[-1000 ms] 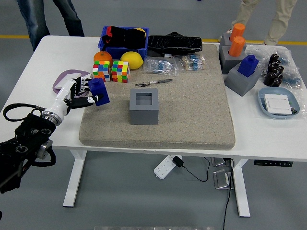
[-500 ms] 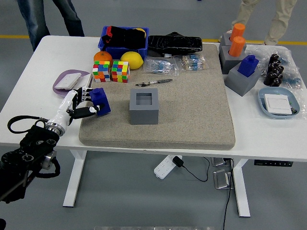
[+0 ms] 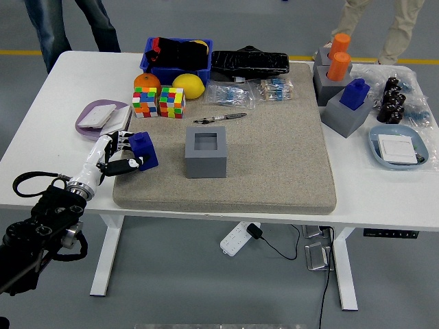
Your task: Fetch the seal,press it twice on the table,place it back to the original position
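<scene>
One hand, the left hand (image 3: 115, 156), grips the blue seal (image 3: 144, 149) at centre left of the frame over the mat's (image 3: 274, 157) left edge, where a tilted press could roll it off the padding or loosen the side-on grasp.

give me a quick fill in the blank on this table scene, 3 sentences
1. The left robot hand grips a ____ seal.
2. The grey holder block at the mat's middle has an ____ socket.
3. Behind the two puzzle cubes lie an orange and a ____.

Missing words: blue; empty; lemon
</scene>
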Robot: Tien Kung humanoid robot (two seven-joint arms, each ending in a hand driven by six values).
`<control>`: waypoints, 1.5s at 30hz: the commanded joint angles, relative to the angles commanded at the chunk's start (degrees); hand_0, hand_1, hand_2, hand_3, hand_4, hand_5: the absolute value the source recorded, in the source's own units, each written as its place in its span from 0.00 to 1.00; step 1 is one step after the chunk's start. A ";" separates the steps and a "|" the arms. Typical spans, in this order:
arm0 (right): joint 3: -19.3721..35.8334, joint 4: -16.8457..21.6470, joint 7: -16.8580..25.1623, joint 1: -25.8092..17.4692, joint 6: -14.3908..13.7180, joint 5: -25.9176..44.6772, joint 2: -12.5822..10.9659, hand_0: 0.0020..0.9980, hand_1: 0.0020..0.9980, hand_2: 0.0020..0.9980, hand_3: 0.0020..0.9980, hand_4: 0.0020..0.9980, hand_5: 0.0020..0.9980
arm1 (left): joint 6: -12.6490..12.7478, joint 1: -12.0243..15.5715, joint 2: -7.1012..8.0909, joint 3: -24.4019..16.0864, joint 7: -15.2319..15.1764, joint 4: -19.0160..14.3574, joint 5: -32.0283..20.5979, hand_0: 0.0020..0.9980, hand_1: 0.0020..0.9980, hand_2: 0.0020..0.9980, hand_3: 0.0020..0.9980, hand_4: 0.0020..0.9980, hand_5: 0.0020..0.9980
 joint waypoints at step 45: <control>0.56 0.02 -0.01 0.23 0.01 0.00 -0.26 0.78 0.69 0.68 0.69 0.84 0.57 | -3.39 -7.29 2.92 -1.60 2.67 -12.77 3.87 0.81 0.56 0.52 0.59 0.72 0.00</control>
